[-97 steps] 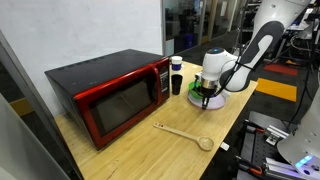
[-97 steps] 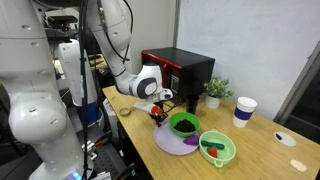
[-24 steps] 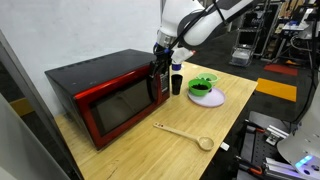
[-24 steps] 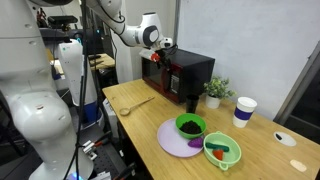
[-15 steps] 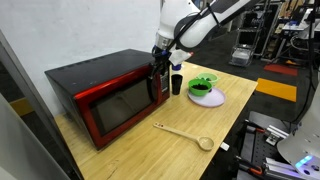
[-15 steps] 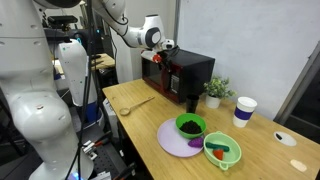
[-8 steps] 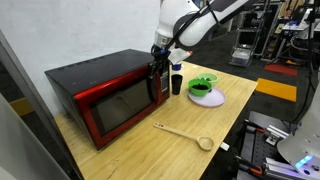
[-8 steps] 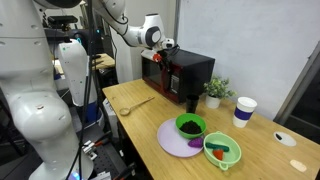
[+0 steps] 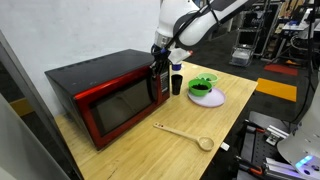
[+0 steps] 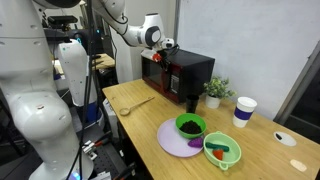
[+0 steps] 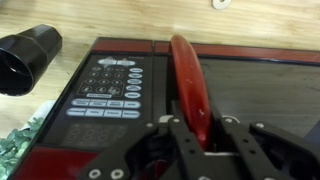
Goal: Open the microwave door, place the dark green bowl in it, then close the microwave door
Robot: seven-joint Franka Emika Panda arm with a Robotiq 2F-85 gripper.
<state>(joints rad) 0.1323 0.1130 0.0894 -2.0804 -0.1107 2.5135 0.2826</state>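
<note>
The arm comes in from the upper right of an exterior view and bends down, so that the gripper points at the front corner of the microwave beside its control strip. In the wrist view the gripper sits at the bottom centre. Its jaws are closed on either side of the red handle, pinching it between the keypad and the dark window. The microwave door is shut. The dark green bowl rests on a lavender plate on the table, well apart from the microwave, in the lower middle of the frame.
</note>
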